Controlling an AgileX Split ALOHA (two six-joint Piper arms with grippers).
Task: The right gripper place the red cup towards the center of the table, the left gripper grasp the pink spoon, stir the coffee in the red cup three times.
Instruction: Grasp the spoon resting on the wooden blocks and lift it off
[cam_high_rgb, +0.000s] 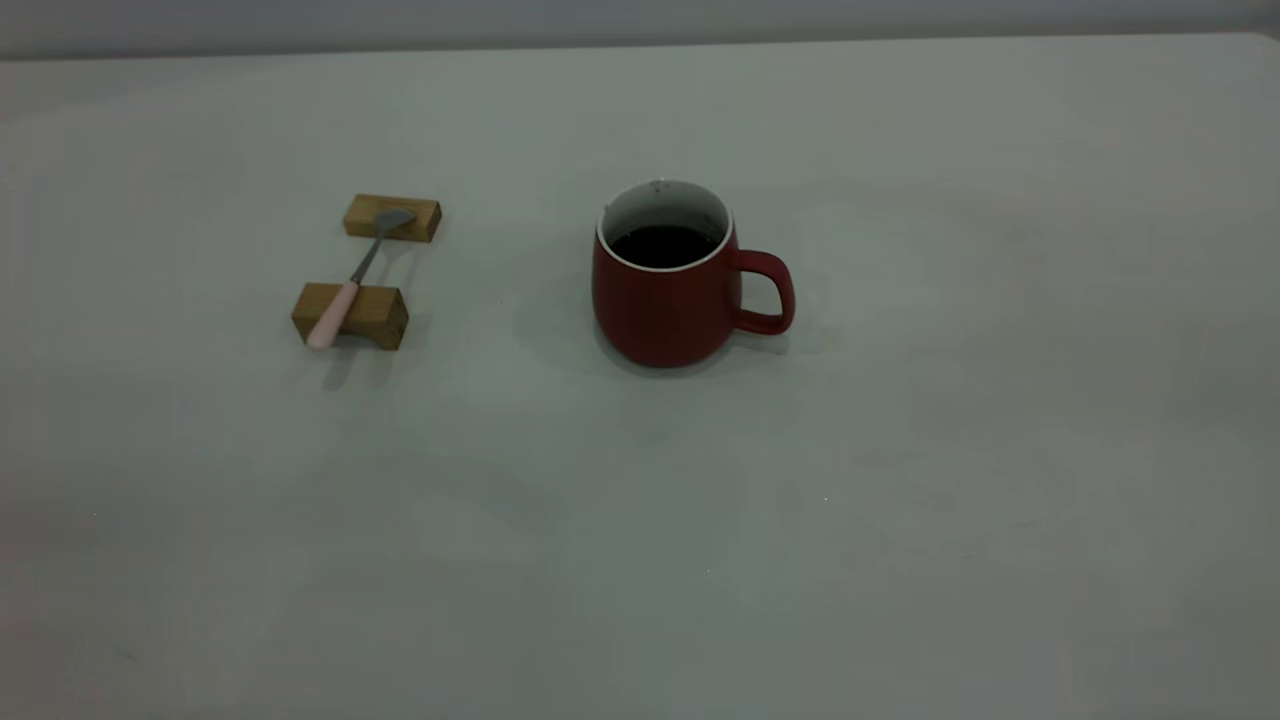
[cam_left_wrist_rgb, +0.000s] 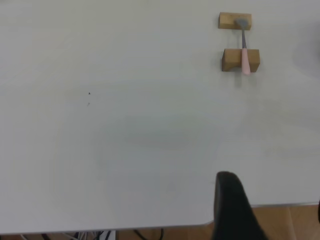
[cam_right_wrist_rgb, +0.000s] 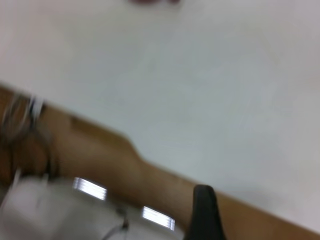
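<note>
The red cup (cam_high_rgb: 665, 300) stands upright near the middle of the table (cam_high_rgb: 640, 520), its handle toward the right, with dark coffee (cam_high_rgb: 662, 245) inside. To its left the pink spoon (cam_high_rgb: 350, 280) lies across two wooden blocks, bowl on the far one and pink handle on the near one. Neither gripper shows in the exterior view. In the left wrist view the spoon (cam_left_wrist_rgb: 244, 50) is far off, and my left gripper (cam_left_wrist_rgb: 274, 205) hangs open over the table's near edge, holding nothing. Only a dark part of my right gripper (cam_right_wrist_rgb: 205, 215) shows, off the table's edge.
The far wooden block (cam_high_rgb: 392, 217) and the near wooden block (cam_high_rgb: 350, 315) carry the spoon. Wide bare tabletop lies in front of and to the right of the cup. Brown floor (cam_left_wrist_rgb: 285, 220) and cables show below the table edge.
</note>
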